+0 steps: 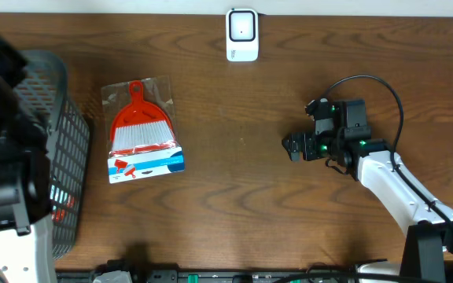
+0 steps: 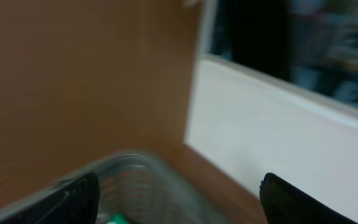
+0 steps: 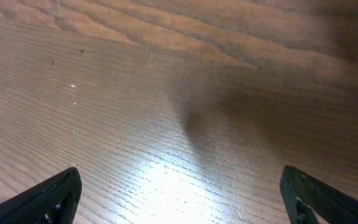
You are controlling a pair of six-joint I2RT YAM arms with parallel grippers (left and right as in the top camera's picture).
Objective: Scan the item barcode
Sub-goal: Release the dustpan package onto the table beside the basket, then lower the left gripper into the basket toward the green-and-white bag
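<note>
1. Left gripper (image 2: 179, 196), nearest the lens, hangs above the mesh basket (image 1: 68, 141), fingers spread, nothing between them.
2. Dustpan-and-brush pack (image 1: 142, 130) lies flat on the table (image 1: 234, 204) beside the basket. We judge it light, floppy and slippery-filmed, best pinched at its stiffer blue card (image 1: 152, 165).
3. Right gripper (image 1: 292, 146) hovers well apart, spread wide, empty.

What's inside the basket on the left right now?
Through the mesh of the basket, a red patch shows; the left wrist view catches a green bit. The left arm covers the rest, so other contents can't be told.
</note>
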